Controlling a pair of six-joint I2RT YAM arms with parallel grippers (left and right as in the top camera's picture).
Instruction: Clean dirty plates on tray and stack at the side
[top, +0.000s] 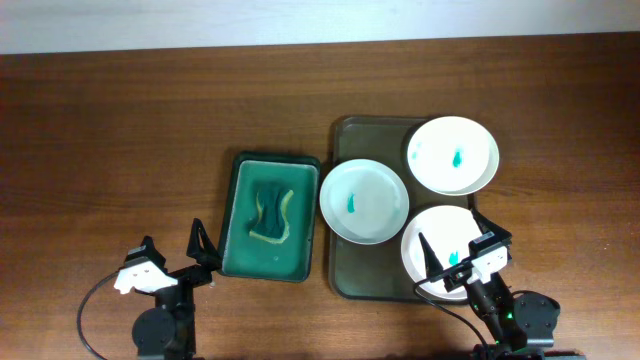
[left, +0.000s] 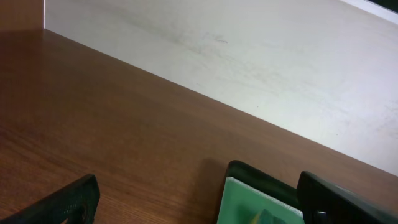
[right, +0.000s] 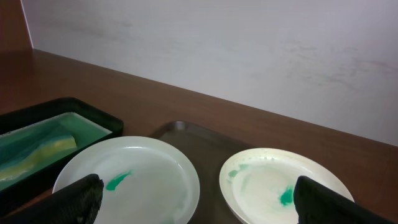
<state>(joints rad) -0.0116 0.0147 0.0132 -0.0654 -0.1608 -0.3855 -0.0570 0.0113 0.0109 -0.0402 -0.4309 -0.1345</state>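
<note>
Status: nothing is cleaned or stacked yet. All three plates lie on the tray, and each shows a teal smear.

- The far plate sits at the tray's far right corner.
- The middle plate overhangs the tray's left rim, just beside the green tray that holds the sponge.
- The near plate lies partly beneath the right gripper.

Grippers: both have their jaws spread wide and carry nothing. The left gripper hangs over bare table, near the green tray's near left corner.

Step in hand, by judgement: fetch the sponge, then secure a plate for wiping.

Recommendations:
- The left arm should come down squarely on the sponge's middle and close across its narrow width, staying clear of the green tray's raised rim.
- The right arm is best placed for the near plate. A shallow plate offers only its edge, so one finger should slip under the rim where it overhangs the tray.
- The wipe should press through the smear at the centre while the plate is held steady, or it will slide.
</note>
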